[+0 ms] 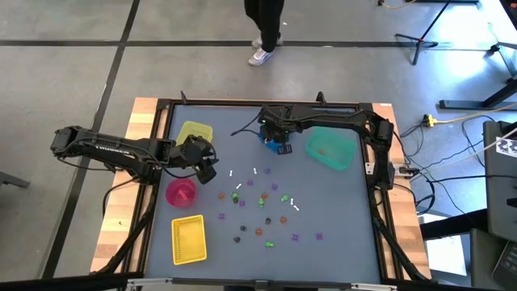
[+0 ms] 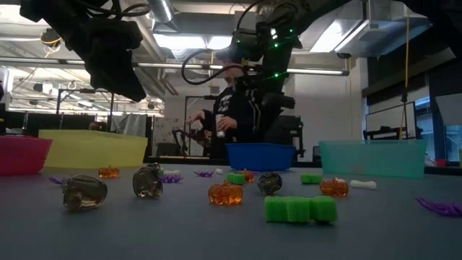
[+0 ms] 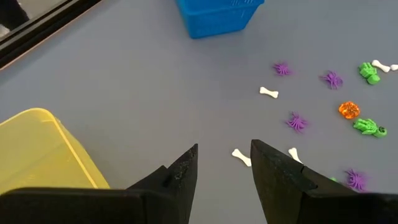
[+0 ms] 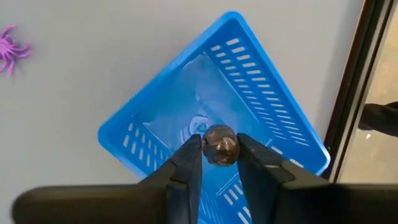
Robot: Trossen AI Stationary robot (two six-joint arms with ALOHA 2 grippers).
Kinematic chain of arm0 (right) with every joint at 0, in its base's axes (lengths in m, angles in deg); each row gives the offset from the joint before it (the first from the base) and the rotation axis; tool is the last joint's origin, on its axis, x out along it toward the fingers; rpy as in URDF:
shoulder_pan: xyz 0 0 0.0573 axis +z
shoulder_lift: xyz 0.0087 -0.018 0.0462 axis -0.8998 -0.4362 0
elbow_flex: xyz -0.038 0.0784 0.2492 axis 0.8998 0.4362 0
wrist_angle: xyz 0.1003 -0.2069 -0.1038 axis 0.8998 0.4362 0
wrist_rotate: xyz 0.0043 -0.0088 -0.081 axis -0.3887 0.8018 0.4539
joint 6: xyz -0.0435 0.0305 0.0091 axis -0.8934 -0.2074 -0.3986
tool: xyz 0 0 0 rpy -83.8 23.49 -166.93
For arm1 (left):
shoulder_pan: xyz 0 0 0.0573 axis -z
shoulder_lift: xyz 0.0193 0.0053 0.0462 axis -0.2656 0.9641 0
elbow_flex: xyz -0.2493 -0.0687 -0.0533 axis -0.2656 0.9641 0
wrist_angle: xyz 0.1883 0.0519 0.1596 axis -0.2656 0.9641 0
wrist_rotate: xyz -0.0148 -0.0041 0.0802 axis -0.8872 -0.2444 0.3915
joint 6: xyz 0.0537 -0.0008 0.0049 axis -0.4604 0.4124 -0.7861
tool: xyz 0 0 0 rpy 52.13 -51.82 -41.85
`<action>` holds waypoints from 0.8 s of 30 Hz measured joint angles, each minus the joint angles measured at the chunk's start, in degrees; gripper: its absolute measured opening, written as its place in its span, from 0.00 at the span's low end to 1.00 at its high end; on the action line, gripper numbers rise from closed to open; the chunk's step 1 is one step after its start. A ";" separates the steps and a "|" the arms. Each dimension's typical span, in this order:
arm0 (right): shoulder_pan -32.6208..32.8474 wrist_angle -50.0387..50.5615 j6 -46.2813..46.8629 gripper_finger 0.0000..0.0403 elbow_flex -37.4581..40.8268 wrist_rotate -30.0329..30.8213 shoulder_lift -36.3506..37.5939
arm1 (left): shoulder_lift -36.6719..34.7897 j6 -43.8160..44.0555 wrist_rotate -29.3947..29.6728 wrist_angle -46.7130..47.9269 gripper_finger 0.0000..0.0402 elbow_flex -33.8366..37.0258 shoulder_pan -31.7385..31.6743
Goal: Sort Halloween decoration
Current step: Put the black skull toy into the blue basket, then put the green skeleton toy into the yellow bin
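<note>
Right pincer (image 4: 219, 151) over the blue basket (image 4: 249, 74), a dark round trinket (image 4: 219, 145) between its fingers.
Left pincer (image 3: 224, 163) hangs parted and empty beside the yellow bin (image 3: 37, 146); other trinkets (image 1: 262, 206) lie scattered mid-table (image 1: 339, 218).

Five bins (image 1: 331, 149) and about twenty scattered trinkets (image 1: 262, 200).

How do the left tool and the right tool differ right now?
The left tool is empty, fingers apart over bare table beside the yellow bin; the right tool has a small dark round trinket between its fingers. The left tool hangs near the table's left side, while the right tool is poised above the blue basket at the far edge. Both point downward.
</note>
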 joint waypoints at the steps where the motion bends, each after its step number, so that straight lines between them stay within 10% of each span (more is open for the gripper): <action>1: 0.03 0.02 0.01 0.27 0.00 -0.07 0.02 | -0.01 0.01 -0.29 0.01 0.33 0.00 0.01; 11: 0.11 -0.11 0.04 0.50 0.00 1.14 0.02 | 1.35 -8.28 -7.09 -10.37 0.35 0.04 0.02; 24: 0.17 7.90 6.14 0.52 -0.04 1.24 3.08 | 18.15 -20.71 -16.87 -32.64 0.46 0.04 3.37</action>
